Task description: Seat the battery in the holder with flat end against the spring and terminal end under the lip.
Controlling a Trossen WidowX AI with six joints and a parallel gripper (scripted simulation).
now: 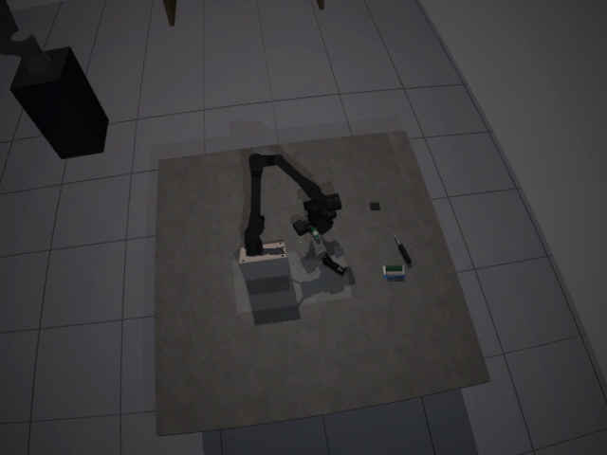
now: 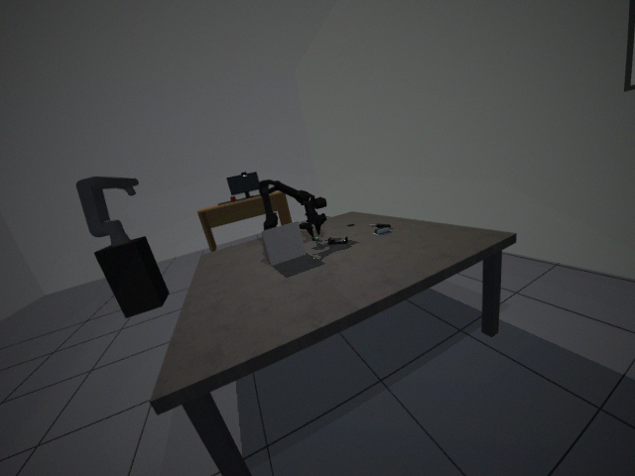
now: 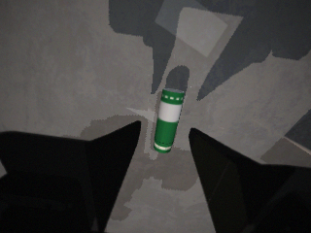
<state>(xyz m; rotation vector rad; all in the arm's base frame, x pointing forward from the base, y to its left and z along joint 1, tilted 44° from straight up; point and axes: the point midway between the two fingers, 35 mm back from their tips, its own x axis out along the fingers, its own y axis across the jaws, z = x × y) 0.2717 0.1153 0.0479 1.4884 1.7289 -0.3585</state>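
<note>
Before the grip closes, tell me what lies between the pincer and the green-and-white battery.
Wrist view: nothing solid shows between the pincer and the battery; only tabletop beside it.

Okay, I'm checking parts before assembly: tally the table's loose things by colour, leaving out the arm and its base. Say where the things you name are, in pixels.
Mostly black or dark: 3 (holder [image 1: 335,264] [image 2: 337,241], screwdriver [image 1: 404,254] [image 2: 383,225], small square [image 1: 374,206] [image 2: 350,224])
Green and white: 1 (battery [image 1: 314,231] [image 2: 316,238] [image 3: 168,121])
Green, white and blue: 1 (small block [image 1: 394,268] [image 2: 381,231])
Total: 5

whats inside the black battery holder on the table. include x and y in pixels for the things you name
No battery shows inside the black holder [image 1: 334,264] [image 2: 337,241]; the green-and-white battery [image 1: 314,231] [image 2: 316,238] [image 3: 167,121] lies outside. Its spring is too small to make out.
</note>
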